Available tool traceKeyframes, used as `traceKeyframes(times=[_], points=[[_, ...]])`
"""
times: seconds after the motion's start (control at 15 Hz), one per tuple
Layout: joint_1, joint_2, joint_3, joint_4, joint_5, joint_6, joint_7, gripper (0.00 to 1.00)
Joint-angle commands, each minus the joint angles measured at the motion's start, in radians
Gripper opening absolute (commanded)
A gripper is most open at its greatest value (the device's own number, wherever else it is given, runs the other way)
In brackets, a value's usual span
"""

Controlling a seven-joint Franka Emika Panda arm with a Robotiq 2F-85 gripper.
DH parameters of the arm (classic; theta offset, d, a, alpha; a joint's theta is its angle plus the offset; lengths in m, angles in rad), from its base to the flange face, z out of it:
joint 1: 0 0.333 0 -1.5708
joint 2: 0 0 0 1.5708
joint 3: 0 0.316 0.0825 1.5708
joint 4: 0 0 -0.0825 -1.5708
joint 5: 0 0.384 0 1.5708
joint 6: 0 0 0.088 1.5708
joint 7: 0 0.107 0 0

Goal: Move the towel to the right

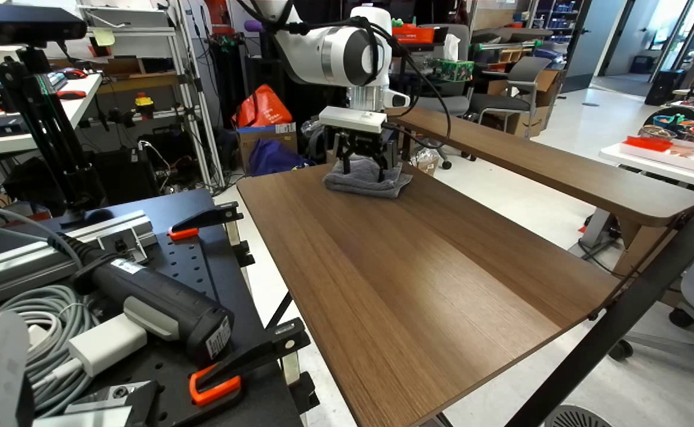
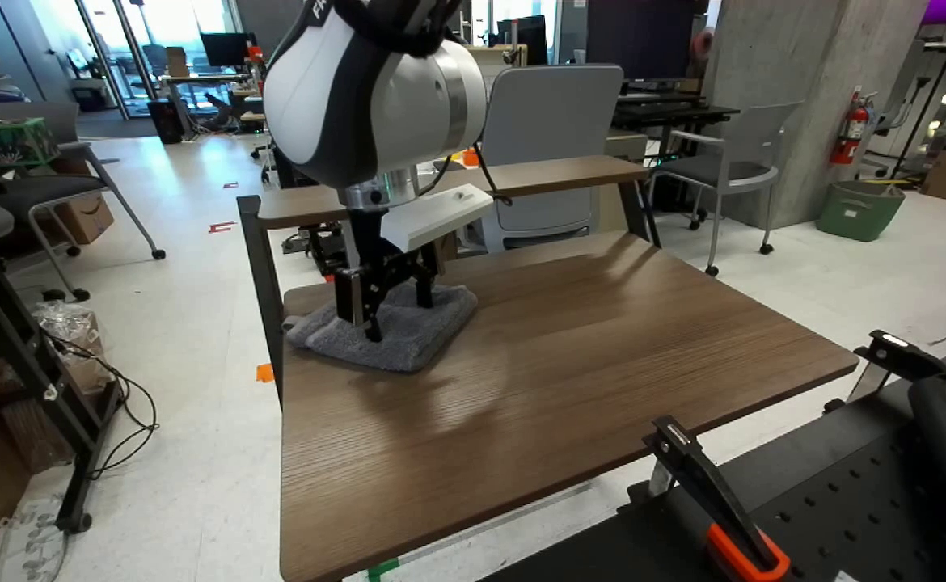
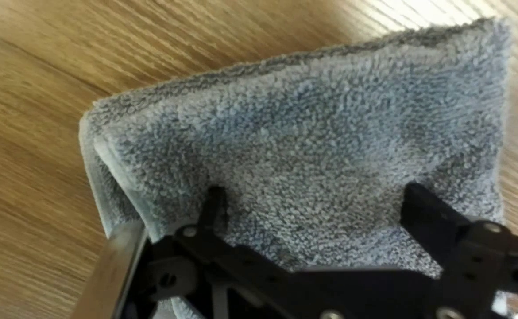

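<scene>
Wrist view shows the tool (image 3: 316, 192) spread over the folded terry towel (image 3: 307, 124). A shallow pinch might slip or unfold it.

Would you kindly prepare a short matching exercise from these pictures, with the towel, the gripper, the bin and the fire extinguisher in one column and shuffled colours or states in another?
Column one
1. Towel
2. Gripper
3. Bin
4. Fire extinguisher

Column two
A. Green
B. Open, jaws apart
C. Red
D. Grey and folded

Right pairs: 1-D; 2-B; 3-A; 4-C
</scene>
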Motion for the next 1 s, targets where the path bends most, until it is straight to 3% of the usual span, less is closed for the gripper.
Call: traceKeyframes(times=[0.0, 0.33, 0.93], points=[[-0.046, -0.079, 0.008, -0.120, 0.043, 0.038, 0.014, 1.00], [-0.134, -0.143, 0.025, -0.221, 0.149, 0.026, 0.035, 1.00], [-0.244, -0.134, 0.006, -0.240, 0.294, -0.012, 0.099, 1.00]])
